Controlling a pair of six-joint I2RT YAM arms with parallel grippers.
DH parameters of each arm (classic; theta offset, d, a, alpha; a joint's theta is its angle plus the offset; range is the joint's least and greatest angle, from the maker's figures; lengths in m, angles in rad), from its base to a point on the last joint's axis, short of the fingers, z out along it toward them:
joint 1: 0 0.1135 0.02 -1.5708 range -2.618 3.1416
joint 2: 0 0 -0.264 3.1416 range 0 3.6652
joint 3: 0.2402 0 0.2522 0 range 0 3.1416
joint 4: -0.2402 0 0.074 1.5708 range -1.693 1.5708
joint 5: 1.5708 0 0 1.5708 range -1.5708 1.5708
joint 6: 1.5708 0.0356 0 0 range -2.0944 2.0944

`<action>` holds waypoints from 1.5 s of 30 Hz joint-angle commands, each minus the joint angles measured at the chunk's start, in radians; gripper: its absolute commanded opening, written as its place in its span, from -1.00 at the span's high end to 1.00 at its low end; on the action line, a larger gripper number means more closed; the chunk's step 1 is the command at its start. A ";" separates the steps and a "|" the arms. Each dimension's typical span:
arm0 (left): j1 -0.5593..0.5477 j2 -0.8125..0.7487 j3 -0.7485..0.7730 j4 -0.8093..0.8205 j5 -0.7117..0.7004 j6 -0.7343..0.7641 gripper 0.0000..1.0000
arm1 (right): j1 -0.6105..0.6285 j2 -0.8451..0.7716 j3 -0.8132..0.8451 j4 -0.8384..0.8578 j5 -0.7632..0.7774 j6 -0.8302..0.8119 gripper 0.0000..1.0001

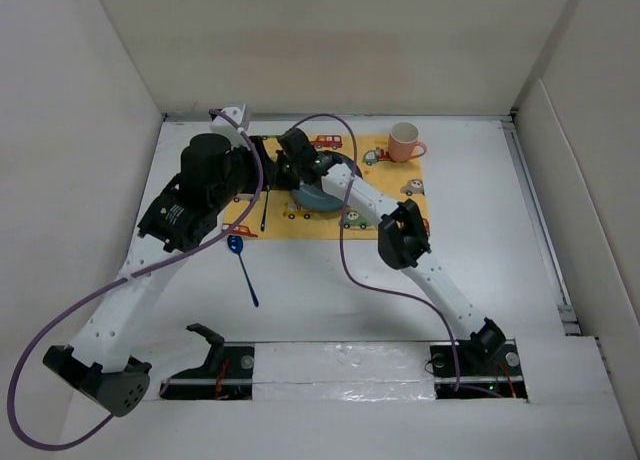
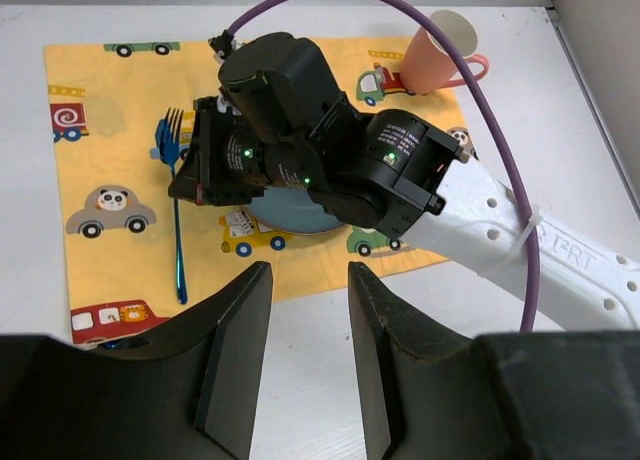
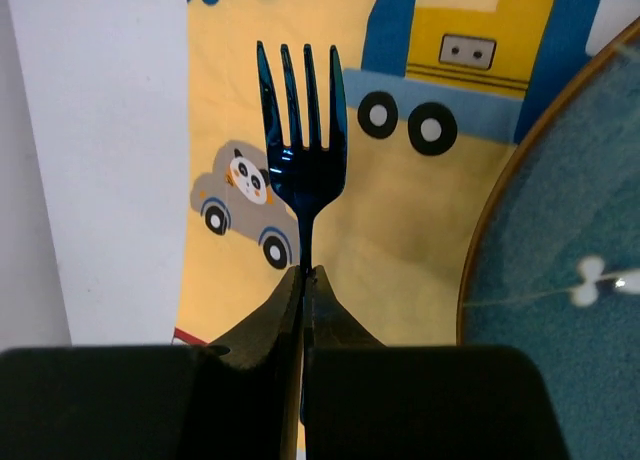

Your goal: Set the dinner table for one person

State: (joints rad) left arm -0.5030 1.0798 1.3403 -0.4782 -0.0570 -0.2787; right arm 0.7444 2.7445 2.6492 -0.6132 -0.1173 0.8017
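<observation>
A dark blue fork lies along the left part of the yellow car-print mat, left of a blue-grey plate. My right gripper is shut on the fork's neck, tines pointing away. In the left wrist view the fork and the right gripper show beside the plate. My left gripper is open and empty over the white dinner table, near the mat's front edge. A blue spoon lies on the table in front of the mat.
A pink mug stands on the mat's far right corner and also shows in the left wrist view. White walls enclose the table on the left, back and right. The right arm reaches across the mat over the plate.
</observation>
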 commanded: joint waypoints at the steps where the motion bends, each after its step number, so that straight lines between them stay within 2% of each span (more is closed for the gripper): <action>1: -0.003 -0.014 -0.004 0.027 -0.014 -0.002 0.34 | -0.008 0.004 0.049 0.107 -0.018 0.039 1.00; 6: -0.003 -0.014 -0.007 0.026 -0.023 0.001 0.34 | -0.008 0.044 0.078 0.141 -0.035 0.074 0.96; 19: -0.003 -0.015 -0.026 0.033 -0.046 0.015 0.34 | -0.008 0.043 0.051 0.182 -0.039 0.062 0.48; 25: -0.003 -0.009 -0.023 0.039 -0.038 0.015 0.34 | -0.008 -0.011 0.035 0.181 -0.061 0.010 0.44; 28: -0.003 -0.001 -0.013 0.039 -0.056 0.025 0.34 | -0.008 -0.107 -0.043 0.187 -0.065 -0.048 0.50; 31: -0.003 0.005 0.020 0.024 -0.113 0.050 0.34 | 0.018 -0.230 -0.136 0.165 -0.055 -0.148 0.81; 33: -0.003 0.009 0.052 0.006 -0.168 0.058 0.34 | 0.044 -0.301 -0.266 0.161 -0.039 -0.208 1.00; 34: -0.003 0.008 0.065 0.001 -0.182 0.059 0.35 | 0.082 -0.374 -0.322 0.161 -0.027 -0.226 1.00; 35: -0.003 0.006 0.091 -0.010 -0.213 0.049 0.35 | 0.129 -0.449 -0.512 0.196 0.014 -0.261 1.00; 36: -0.003 0.006 0.091 -0.011 -0.213 0.049 0.35 | 0.130 -0.486 -0.514 0.196 0.015 -0.262 1.00; 37: -0.003 0.005 0.109 -0.013 -0.216 0.039 0.35 | 0.182 -0.511 -0.576 0.210 0.043 -0.271 1.00; 38: -0.003 0.005 0.114 -0.017 -0.230 0.035 0.35 | 0.208 -0.538 -0.685 0.220 0.063 -0.279 0.87; 40: -0.003 0.003 0.135 -0.019 -0.245 0.023 0.35 | 0.269 -0.580 -0.768 0.245 0.106 -0.274 0.64; 41: -0.003 0.000 0.141 -0.017 -0.259 0.013 0.35 | 0.283 -0.588 -0.825 0.256 0.105 -0.263 0.46; 45: -0.003 0.005 0.197 -0.033 -0.293 -0.014 0.33 | 0.345 -0.554 -0.798 0.222 0.151 -0.278 0.25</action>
State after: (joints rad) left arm -0.5030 1.0985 1.4746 -0.5137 -0.2951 -0.2634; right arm 1.0813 2.1536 1.8542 -0.3931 -0.0467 0.5625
